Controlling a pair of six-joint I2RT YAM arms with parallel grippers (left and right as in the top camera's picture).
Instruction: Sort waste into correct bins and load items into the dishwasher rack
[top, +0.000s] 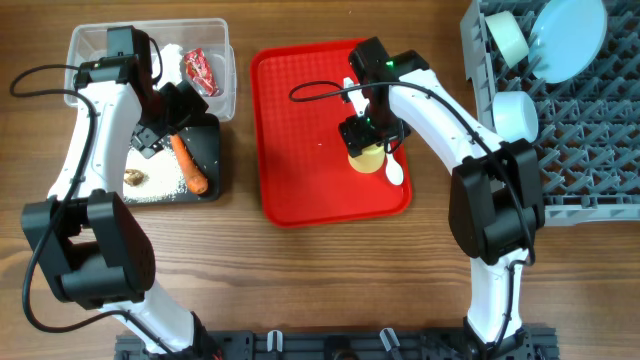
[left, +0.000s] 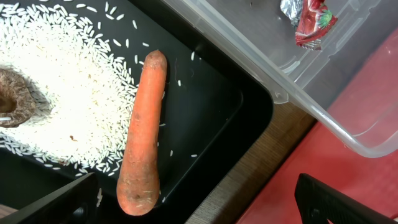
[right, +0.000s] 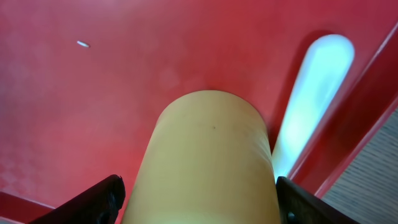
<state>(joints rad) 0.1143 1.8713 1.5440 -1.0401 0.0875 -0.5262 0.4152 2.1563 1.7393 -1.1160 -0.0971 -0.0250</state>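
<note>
Right wrist: cup (right: 208, 155) between wide right jaws, grip cannot be told; spoon (right: 317, 81) just beyond. Risk: a loose hold could drop cup, or jaws drag spoon. Empty left jaws fully open, carrot (left: 144, 124) beneath.

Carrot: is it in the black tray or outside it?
In. The carrot lies flat on the floor of the black tray, beside the rice.

On the red tray (top: 300, 150), the yellow cup (top: 367, 160) is partly covered by the right pincer (top: 363, 140), the white spoon (top: 394, 172) laid toward its right edge.
</note>
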